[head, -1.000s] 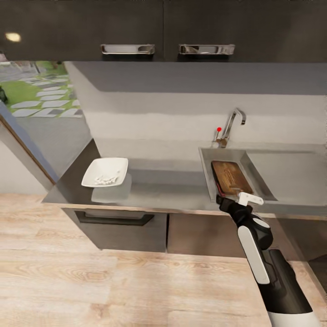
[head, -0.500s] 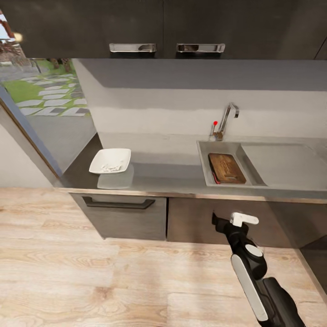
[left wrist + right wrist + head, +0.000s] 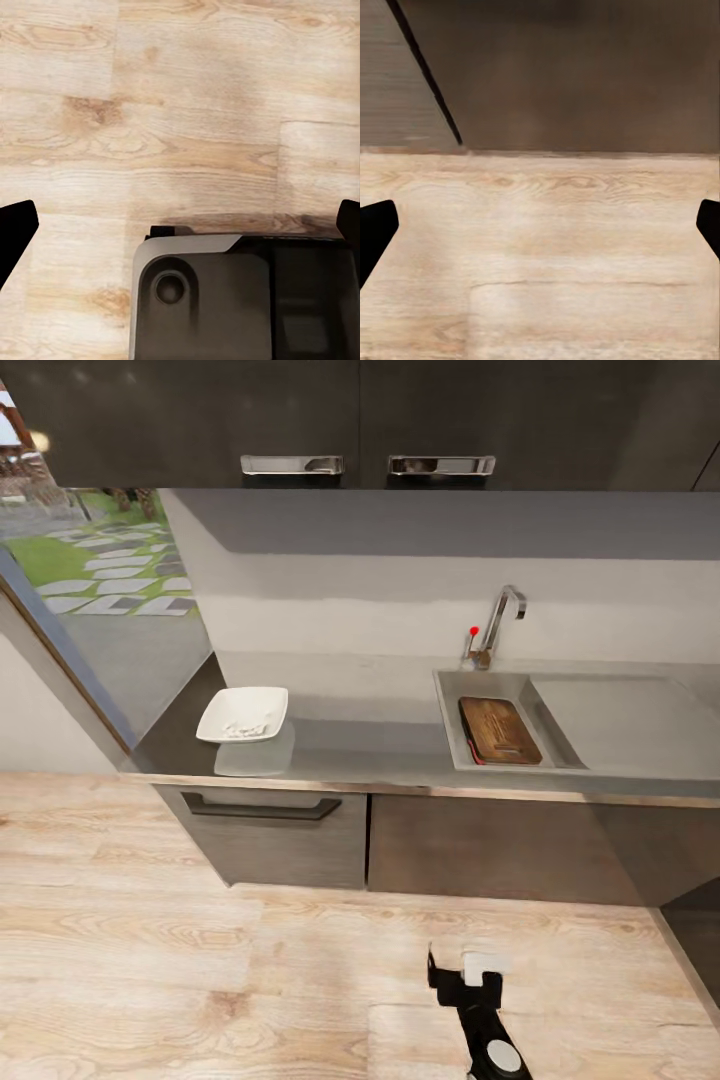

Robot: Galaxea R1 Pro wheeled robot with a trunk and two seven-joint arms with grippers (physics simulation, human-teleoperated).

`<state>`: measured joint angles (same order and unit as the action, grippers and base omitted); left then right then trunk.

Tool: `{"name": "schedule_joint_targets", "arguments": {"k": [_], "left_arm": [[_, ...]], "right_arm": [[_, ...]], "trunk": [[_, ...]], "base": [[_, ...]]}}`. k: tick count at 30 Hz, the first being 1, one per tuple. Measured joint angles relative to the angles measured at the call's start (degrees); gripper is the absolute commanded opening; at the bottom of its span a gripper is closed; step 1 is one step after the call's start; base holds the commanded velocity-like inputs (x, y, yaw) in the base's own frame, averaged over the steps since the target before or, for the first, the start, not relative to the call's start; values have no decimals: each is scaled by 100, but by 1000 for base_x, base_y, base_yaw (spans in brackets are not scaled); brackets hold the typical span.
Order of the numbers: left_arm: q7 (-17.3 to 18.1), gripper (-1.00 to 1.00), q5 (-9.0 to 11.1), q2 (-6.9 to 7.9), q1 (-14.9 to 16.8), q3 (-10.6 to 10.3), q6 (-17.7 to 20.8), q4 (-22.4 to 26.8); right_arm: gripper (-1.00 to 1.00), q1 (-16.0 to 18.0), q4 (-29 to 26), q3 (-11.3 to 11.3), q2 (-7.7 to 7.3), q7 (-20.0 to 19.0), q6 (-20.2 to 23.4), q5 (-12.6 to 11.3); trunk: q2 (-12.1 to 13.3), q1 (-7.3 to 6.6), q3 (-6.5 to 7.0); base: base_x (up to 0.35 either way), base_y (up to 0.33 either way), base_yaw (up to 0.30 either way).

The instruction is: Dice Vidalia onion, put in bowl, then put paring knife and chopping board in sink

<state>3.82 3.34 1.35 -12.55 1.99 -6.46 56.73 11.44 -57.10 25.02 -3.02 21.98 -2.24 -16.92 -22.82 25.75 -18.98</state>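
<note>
Chopping board (image 3: 499, 730) lies in the sink (image 3: 452, 732); task looks finished, right gripper (image 3: 466, 972) spread wide, empty.

My head camera stands back from the countertop (image 3: 380, 750), looking forward and down: upper cabinets along the top of the frame, the sink (image 3: 450, 730) right of centre, wooden floor (image 3: 200, 960) across the lower half. My left wrist camera points straight down, close over that floor (image 3: 180, 112) and my own base (image 3: 240, 300). My right wrist camera sits low, facing the cabinet fronts (image 3: 585, 75) where they meet the same floor.
</note>
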Motion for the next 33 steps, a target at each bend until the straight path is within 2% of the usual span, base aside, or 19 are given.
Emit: {"name": "schedule_joint_targets", "arguments": {"k": [4, 7, 8, 9, 11, 14, 22, 26, 33], "left_arm": [[0, 100, 0, 7, 0, 8, 0, -18], [-2, 100, 3, 69, 5, 15, 3, -63], [-8, 100, 7, 102, 23, 17, 8, -241], [-8, 100, 8, 103, 24, 19, 9, -251], [-8, 100, 8, 109, 26, 24, 9, -259], [-8, 100, 8, 112, 26, 26, 9, -261], [-12, 100, 8, 112, 26, 27, 9, -255], [-20, 100, 8, 112, 26, 28, 9, -257], [-23, 100, 11, 52, 31, 16, 9, -406]], "right_arm": [[100, -2, 1407, 38, 11, -1203, -630, -18], [100, 0, 2159, 37, 11, -1704, -792, -50], [100, 3, 2829, 23, 21, -2229, -1443, -50], [100, -1, 3517, 5, 17, -2249, -1479, -81], [100, 3, 3725, -42, 11, -2254, -1491, -296], [100, 3, 3912, -62, 8, -2249, -1484, -449], [100, 4, 4130, -87, 1, -2204, -1469, -480], [100, 4, 4275, -122, 6, -2021, -1480, -502], [100, 4, 4551, -263, 13, -1883, -1482, -571]], "trunk": [[0, 0, 0], [0, 0, 0], [-1, 0, 0], [0, 0, -1], [-1, 0, 1], [-1, 0, 2], [-1, 0, 2], [-1, 0, 5], [-1, 0, 61]], "base": [[0, 0, 0], [0, 0, 0], [0, 0, 0], [0, 0, 0], [0, 0, 0], [0, 0, 0], [0, 0, 0], [0, 0, 0], [0, 0, 0]]}}
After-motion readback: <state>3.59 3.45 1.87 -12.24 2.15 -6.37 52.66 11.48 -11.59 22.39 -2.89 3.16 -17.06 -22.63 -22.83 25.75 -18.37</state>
